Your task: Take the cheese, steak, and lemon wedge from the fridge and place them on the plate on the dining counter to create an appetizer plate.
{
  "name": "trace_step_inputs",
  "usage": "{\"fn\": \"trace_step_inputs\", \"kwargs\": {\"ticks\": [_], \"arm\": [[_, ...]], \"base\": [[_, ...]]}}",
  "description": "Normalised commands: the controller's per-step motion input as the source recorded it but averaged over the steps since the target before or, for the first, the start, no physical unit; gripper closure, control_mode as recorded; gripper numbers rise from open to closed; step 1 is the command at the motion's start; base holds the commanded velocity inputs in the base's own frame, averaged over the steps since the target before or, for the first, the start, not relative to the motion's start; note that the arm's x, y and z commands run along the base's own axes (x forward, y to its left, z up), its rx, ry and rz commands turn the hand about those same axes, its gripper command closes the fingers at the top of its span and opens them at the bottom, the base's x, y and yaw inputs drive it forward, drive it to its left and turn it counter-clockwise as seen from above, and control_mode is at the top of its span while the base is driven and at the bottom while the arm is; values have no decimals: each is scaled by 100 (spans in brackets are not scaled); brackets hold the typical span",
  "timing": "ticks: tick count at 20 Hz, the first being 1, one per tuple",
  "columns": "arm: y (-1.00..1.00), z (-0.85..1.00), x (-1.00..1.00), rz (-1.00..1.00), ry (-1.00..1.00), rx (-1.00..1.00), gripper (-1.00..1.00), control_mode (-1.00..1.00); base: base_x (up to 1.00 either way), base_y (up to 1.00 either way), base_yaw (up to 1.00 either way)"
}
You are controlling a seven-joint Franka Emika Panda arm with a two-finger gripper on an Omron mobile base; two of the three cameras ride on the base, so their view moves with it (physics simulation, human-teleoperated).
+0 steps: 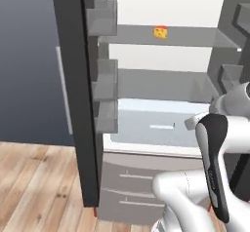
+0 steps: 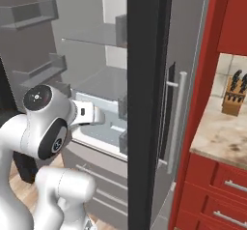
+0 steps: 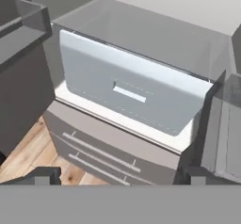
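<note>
1. Fridge (image 1: pixel 161 87) stands wide open, white inside on show.
2. Cheese (image 1: pixel 160 32) sits alone on an upper glass shelf, toward the back.
3. Gripper (image 3: pixel 117 177) spread fully apart, holding nothing, facing the pale drawer (image 3: pixel 132 93).

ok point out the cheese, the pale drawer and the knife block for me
cheese (image 1: pixel 160 32), left base view, middle of the wedge on the upper shelf
pale drawer (image 3: pixel 134 92), hand view, front panel by its handle slot
knife block (image 2: pixel 233 101), right base view, wooden body
</note>
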Motion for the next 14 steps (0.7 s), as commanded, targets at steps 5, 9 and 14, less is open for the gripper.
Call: {"fn": "trace_step_inputs", "kwargs": {"ticks": [5, 9, 14], "arm": [[0, 0, 0, 0, 0, 0, -100, 100], [0, 0, 0, 0, 0, 0, -100, 100], [0, 0, 0, 0, 0, 0, -100, 100]], "base": [[73, 19, -34], [99, 68, -40], [93, 64, -44]]}}
